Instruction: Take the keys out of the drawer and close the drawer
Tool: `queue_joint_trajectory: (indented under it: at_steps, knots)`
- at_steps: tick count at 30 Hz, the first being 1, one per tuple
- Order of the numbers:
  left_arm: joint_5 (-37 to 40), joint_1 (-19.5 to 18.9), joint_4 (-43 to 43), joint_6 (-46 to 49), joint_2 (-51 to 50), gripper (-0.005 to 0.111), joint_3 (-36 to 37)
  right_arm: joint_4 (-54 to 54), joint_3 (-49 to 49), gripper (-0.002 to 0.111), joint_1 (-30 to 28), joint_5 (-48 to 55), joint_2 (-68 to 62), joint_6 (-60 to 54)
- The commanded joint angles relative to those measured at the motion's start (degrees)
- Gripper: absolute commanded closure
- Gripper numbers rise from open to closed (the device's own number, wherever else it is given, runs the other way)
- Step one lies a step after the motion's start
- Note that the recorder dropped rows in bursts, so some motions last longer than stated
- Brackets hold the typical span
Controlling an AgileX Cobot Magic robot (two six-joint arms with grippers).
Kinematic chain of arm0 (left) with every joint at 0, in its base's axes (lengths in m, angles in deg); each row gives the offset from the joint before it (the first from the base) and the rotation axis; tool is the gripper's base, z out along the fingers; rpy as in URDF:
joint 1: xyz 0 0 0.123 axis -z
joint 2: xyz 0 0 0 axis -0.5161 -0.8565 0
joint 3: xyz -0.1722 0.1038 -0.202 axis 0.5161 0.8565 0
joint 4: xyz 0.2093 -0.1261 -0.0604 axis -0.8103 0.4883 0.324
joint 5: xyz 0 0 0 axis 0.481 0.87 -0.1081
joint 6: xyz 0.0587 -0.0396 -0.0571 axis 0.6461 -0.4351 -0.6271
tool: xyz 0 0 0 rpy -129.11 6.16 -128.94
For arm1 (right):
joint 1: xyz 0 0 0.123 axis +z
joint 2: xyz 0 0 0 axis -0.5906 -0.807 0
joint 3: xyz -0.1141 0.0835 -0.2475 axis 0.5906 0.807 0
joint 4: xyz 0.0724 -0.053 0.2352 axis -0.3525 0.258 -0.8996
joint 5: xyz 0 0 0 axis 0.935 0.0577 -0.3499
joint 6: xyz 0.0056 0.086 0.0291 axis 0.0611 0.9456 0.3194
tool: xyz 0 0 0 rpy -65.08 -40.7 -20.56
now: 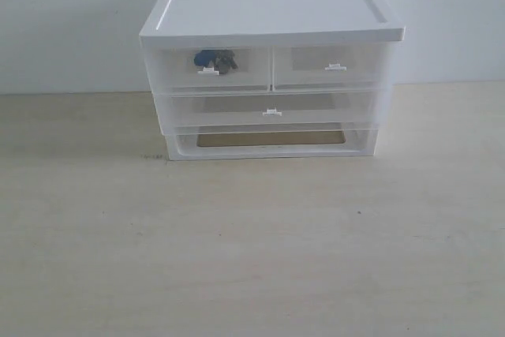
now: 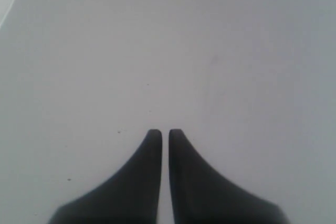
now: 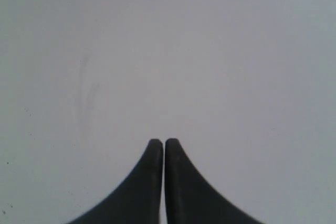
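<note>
1. Left fingers [image 2: 152,153]: dark, curved, pressed together with only a hairline slit between the tips, nothing clamped.
2. Beyond the left fingertips there is only plain pale surface [image 2: 220,45], with a few tiny specks beside the tips.
3. Right fingers [image 3: 153,163]: together, tips touching, nothing between them.
4. Ahead of the right fingertips is the same bare pale surface, with a faint curved scuff mark [image 3: 86,90] off to one side of them.
5. Keys [image 1: 216,61]: dark bunch with a blue fob [image 1: 204,58], inside the drawer [image 1: 248,69], seen through its translucent front, just above the white tab handle [image 1: 208,72].
6. The drawer is the left one of the top pair in the white drawer unit [image 1: 272,5]. It is pushed in, front level with its right-hand twin [image 1: 331,65].
7. Below the pair is a full-width drawer [image 1: 316,108], also pushed in. Under it is an open bottom slot [image 1: 272,138].
8. The unit stands on the light surface against a white wall [image 1: 71,21].
9. Neither arm shows in the exterior view, so I cannot tell how far the keys or drawer lie from either set of fingers. Neither wrist view shows the unit.
</note>
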Motion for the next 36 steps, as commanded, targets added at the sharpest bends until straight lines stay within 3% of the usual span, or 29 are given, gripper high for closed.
queue_joint_trajectory:
  at_steps: [1,10,19,27,36]
  knots:
    - [-1.4,-0.2,-7.7,-7.7,-5.8,0.102,-4.7,3.1,-4.4,0.108,-0.4,1.6,-2.8,2.0]
    - [-15.1,-0.2,-27.7,-15.8,-28.0,0.102,-13.0,13.5,-13.0,0.108,-0.4,1.1,-23.0,7.8]
    - [-27.4,-0.2,-29.7,-9.1,-56.0,0.102,-16.7,20.0,-19.5,0.108,-0.4,-10.0,-53.1,10.3]
    - [-29.7,0.2,-33.0,-0.2,-80.4,0.102,-25.3,22.6,-27.4,0.108,-0.4,-14.6,-77.3,9.0]
    - [-29.7,8.1,-37.0,4.5,-99.9,0.102,-38.4,26.5,-37.0,0.108,1.9,-18.6,-95.0,8.6]
